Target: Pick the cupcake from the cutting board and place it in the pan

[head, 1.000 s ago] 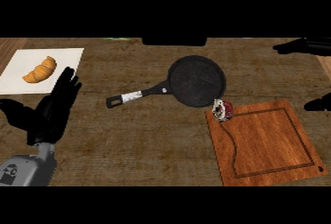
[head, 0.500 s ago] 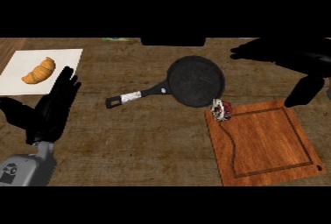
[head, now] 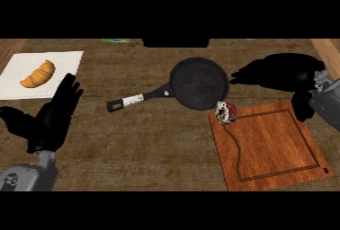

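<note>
The counter (head: 153, 148) stretches wide under both arms, and on it the board (head: 272, 148) lies directly below and toward the robot from the right hand (head: 282, 74), its long side running away from the robot. That hand hangs over the far right of the counter, fingers spread loosely and pointing left, holding nothing. The pan (head: 198, 83) sits just to the left of those fingertips, its handle trailing off further left and slightly nearer the robot. The cupcake (head: 226, 112) perches at the board's far left corner, tipped on its side from what I can make out, just beside the pan's near rim; from the right hand it lies down and to the left, near at hand. So the right hand is plainly the closer one, and I would judge it only needs to drop and swing left a little. There is open board to the cupcake's right for the fingers to come in, but the pan's rim crowds its left. The left hand (head: 51, 117) rests open, fingers up, far off at the left, beside a white plate (head: 63, 60) bearing a croissant (head: 38, 74).
</note>
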Controlling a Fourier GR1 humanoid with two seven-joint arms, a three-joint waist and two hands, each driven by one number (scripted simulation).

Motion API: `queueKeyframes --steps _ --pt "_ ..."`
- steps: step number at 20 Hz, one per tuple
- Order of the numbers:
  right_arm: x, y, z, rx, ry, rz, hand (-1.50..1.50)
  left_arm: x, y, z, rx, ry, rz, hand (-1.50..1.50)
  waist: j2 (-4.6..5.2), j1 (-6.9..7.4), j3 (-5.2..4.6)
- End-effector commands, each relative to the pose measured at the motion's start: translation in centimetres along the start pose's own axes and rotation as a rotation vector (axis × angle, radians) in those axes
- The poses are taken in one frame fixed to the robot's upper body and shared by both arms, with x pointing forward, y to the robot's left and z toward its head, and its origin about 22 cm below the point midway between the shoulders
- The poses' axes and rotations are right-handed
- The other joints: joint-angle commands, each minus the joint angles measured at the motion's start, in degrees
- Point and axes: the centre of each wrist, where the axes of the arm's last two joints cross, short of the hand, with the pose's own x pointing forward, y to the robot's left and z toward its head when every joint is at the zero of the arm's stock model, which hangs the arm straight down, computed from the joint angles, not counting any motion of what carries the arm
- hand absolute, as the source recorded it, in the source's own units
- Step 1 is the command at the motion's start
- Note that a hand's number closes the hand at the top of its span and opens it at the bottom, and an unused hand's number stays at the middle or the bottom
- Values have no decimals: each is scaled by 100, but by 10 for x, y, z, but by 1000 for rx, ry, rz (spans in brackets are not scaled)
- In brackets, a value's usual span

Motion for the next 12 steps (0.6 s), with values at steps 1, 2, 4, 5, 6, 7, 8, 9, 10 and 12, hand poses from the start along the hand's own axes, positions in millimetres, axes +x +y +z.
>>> queueKeyframes --steps 1,2,4,5,6,7,8,9,10,12 --pt "9 -6 -4 52 8 53 -150 5 5 -11 19 -4 -1 0 2 -47 4" --pt "21 6 -11 57 11 60 -150 -1 12 2 11 -12 -19 0 -8 -48 4" --pt "25 16 -6 68 11 136 -150 4 9 -2 3 8 5 0 -8 -69 5" --pt "29 -1 2 69 35 166 -150 -4 6 -4 3 4 -1 0 -10 -77 3" --pt "40 21 -20 60 45 222 -150 15 5 -12 9 -7 7 0 0 -60 6" --pt "35 5 -4 45 91 238 -150 7 10 -12 16 5 -3 0 -5 -76 4" --pt "39 18 8 47 75 259 -150 5 12 0 35 0 8 0 -24 -95 6" --pt "45 16 -7 24 91 265 -150 7 0 -11 14 -2 -3 0 -6 -82 5" --pt "49 16 14 4 97 283 -150 -1 8 -3 27 -1 -7 0 -23 -119 5" --pt "59 11 -2 7 114 259 -150 13 -15 6 13 -11 5 0 -16 -60 6"
